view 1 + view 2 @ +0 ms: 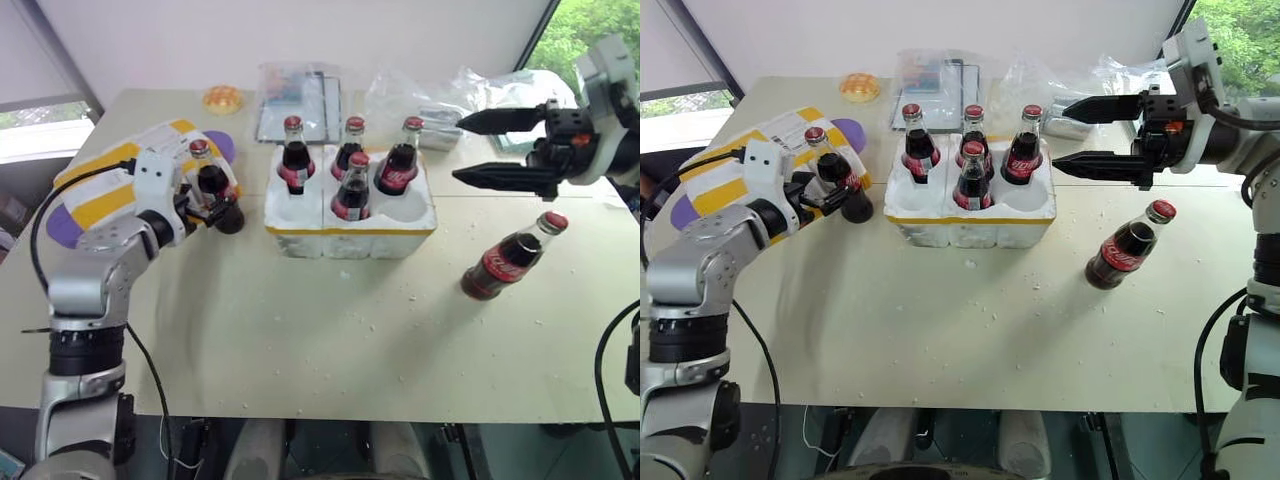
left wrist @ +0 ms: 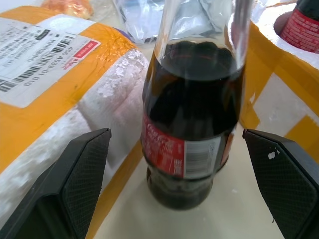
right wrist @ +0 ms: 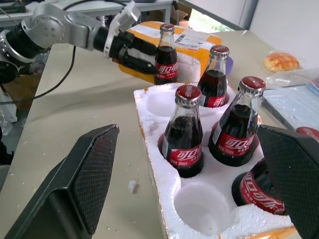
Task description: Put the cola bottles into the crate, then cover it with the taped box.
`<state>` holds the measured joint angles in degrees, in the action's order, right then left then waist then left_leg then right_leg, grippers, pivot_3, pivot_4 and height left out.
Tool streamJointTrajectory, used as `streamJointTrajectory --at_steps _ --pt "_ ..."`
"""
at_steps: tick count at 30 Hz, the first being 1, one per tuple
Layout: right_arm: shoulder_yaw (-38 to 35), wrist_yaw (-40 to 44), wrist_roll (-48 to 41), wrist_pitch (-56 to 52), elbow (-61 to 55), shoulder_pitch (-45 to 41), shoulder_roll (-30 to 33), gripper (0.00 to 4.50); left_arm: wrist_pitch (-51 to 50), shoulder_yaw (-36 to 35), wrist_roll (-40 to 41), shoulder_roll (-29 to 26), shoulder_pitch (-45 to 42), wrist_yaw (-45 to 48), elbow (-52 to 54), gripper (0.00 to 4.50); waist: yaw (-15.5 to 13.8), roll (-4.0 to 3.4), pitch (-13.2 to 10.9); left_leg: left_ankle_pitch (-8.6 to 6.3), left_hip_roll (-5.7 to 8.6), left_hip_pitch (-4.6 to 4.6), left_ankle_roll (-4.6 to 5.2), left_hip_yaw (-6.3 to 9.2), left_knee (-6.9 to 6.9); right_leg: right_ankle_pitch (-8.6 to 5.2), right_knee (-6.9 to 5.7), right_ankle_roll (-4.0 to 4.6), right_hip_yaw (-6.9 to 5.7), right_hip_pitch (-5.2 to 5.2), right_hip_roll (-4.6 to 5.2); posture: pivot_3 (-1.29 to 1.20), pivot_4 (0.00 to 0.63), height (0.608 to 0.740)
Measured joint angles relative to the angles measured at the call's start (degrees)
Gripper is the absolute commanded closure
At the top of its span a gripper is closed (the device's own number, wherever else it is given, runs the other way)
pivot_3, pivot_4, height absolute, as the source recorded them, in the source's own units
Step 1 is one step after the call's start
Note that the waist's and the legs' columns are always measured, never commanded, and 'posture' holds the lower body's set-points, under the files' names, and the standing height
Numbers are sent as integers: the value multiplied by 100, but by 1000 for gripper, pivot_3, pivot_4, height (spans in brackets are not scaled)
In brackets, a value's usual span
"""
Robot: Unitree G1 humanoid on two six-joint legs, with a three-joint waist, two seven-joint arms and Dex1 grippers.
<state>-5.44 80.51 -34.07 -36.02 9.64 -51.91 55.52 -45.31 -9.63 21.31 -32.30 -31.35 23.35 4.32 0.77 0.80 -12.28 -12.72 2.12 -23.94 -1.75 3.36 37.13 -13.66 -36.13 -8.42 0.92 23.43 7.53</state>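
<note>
Crate [image 1: 350,215]: I see it at mid-table — low white styrofoam tray, yellow tape round its rim, six round wells
Bottles in crate [image 1: 352,187]: I count four standing upright — three along the far row, one in the near middle well; the near left and near right wells are bare
Standing bottle [image 1: 212,187]: upright on the table just beside the taped box, left of the crate, between my left fingers
Second standing bottle [image 1: 510,256]: upright on the table, right of the crate, red cap on top
Taped box [image 1: 110,185]: at the table's left, white styrofoam with wide yellow bands, shipping label on top
Left gripper [image 2: 174,174]: fingers spread wide either side of the standing bottle; in the wrist view a gap shows on both sides, so no grip
Right gripper [image 1: 485,148]: held above the table right of the crate, pointing left toward it, fingers wide apart, nothing between them
Far edge: clear plastic bags [image 1: 440,95] and a bread roll [image 1: 222,99]
</note>
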Motion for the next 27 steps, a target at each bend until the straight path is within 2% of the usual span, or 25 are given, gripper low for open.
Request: streamJointTrajectory --at_steps 11,14,16,24,27 --pt "-73 -92 -63 -53 -82 136 2 0 714 445 -455 139 -471 269 -1145 70 10 0 0 0 0 -3 0 0 0 2 0 -3 0 3 0 0 150 737" --pt "-95 -126 -77 -69 -140 151 2 0 828 443 -506 172 -534 308 -1396 910 5 0 0 0 0 -4 0 1 -1 2 0 -3 -1 4 0 0 150 737" --pt "-129 -147 -97 -81 -160 173 2 0 854 443 -511 199 -609 341 -1506 1706 0 0 0 0 0 -5 0 1 -1 2 0 -3 -1 4 0 0 150 737" --pt "-202 -203 -105 -117 -232 269 3 0 689 432 -547 128 -715 574 -1541 1673 3 0 0 0 0 -11 0 2 0 3 1 -5 -1 9 0 0 150 737" --pt "-203 -208 -104 -117 -240 269 3 0 332 371 -248 -52 -912 876 -1496 1673 5 4 -2 1 0 -41 0 4 3 4 -2 -7 -2 35 0 0 150 737"
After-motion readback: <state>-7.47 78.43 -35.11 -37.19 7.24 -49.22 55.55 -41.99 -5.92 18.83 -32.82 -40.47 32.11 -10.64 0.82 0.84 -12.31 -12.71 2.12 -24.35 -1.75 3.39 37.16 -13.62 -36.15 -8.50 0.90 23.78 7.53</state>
